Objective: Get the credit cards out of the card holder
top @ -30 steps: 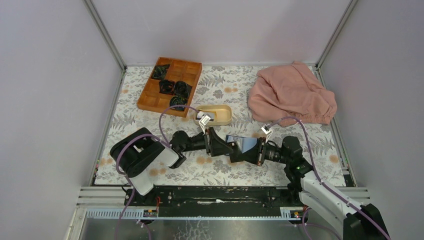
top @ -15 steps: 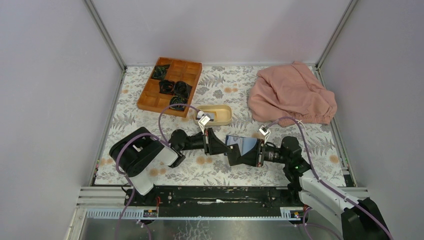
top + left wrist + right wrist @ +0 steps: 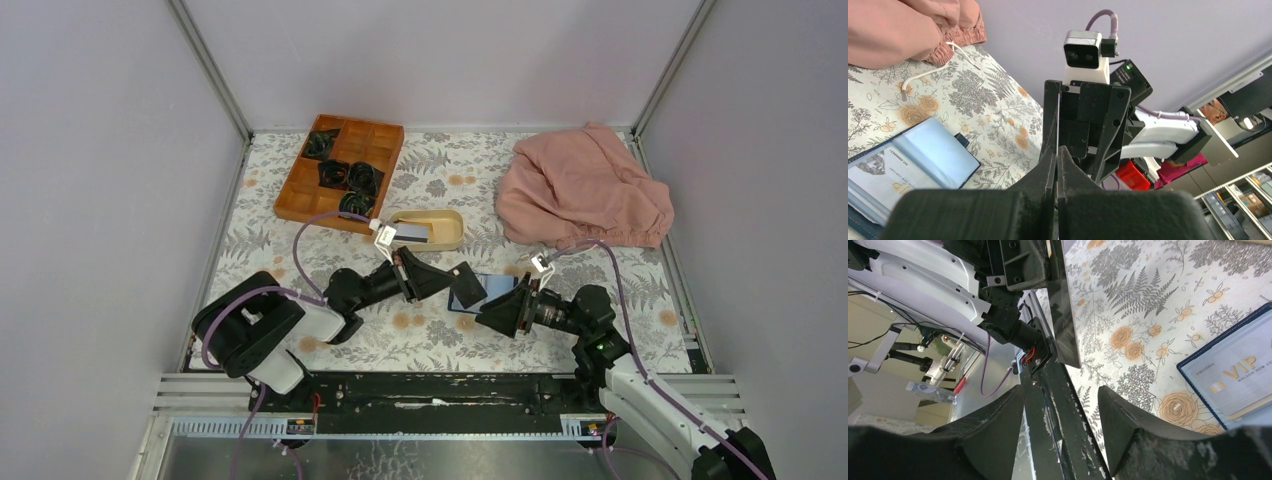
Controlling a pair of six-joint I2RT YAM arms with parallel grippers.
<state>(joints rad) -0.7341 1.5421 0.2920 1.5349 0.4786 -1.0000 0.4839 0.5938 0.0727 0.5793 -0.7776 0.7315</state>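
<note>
Black card point(image 3: 468, 286) sits pinched in the clenched left gripper point(image 3: 1056, 155). Just beside its tip the holder point(image 3: 492, 288) lies open, a pale card point(image 3: 1233, 380) in its pocket, ahead of the right gripper point(image 3: 1060, 397), jaws released.

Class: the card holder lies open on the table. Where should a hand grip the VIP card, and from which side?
Probably the bare end of the VIP card, beyond the light blue panel, approached low from that end. It lies flat in the card holder, so only there is an edge free.
</note>
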